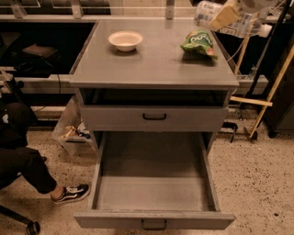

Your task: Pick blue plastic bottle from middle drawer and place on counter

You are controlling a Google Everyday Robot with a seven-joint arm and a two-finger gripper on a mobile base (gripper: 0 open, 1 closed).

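Observation:
My gripper (225, 17) is at the top right, above the back right corner of the counter (151, 64). It is shut on the blue plastic bottle (205, 12), a clear bottle with a pale label, held tilted in the air above the counter's edge. The bottle's other end sticks out to the right (257, 30). The middle drawer (151, 221) is pulled fully open at the bottom of the cabinet and its tray holds nothing. The rest of the arm runs out of view at the top right.
A white bowl (125, 40) sits at the counter's back left and a green crinkled snack bag (198, 43) at its back right, just below the bottle. The handled drawer (154, 118) above is closed. A person's leg and shoe (69, 193) are at left. Wooden poles (271, 96) lean at right.

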